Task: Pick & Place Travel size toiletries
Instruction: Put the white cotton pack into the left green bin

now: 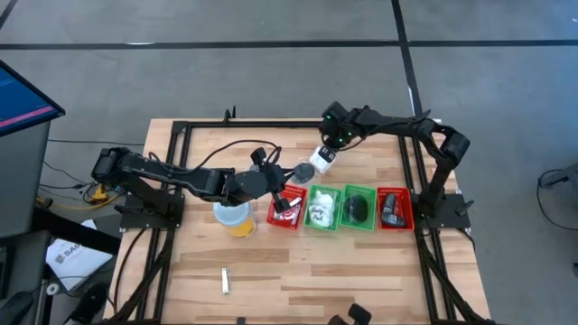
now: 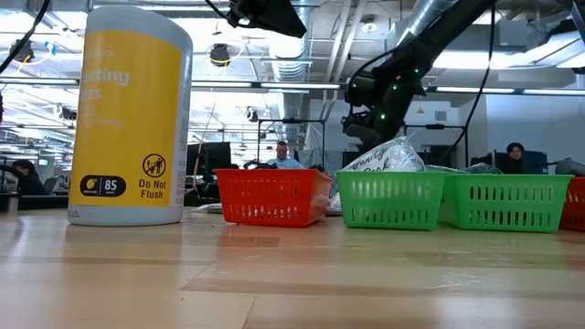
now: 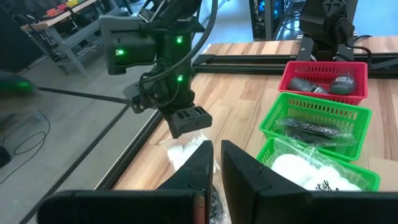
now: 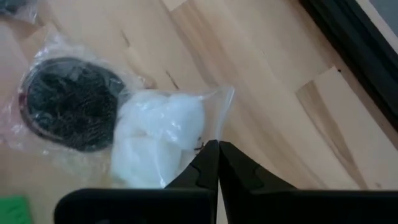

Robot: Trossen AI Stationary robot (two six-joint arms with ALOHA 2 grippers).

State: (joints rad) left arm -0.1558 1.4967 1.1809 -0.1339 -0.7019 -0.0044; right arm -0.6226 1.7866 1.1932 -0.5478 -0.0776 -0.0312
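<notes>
- While I look down from the high view, I see four small bins in a row on the table: a red bin with a dark and white item in it, a green bin with a white lumpy packet, a second green bin with a dark disc, and a far red bin with dark grey items.
- A yellow cup stands just beside the first red bin, and a short silvery tube lies alone well apart, nearer the front edge.
- My right claw is down behind the bins over a loose white packet; my left claw hangs above the first red bin.
- From the low view, the yellow cup stands tall beside the red bin, and a crinkled bag bulges over the rim of the nearest green bin.
- Through the left wrist view, my left claw is clenched and empty, with the right arm's claw farther off over the loose packet.
- Through the right wrist view, my right claw is clenched right at the clear bag edge of the white packet; I cannot tell whether it has pinched the film. A bagged dark disc lies touching that packet on the table.
</notes>
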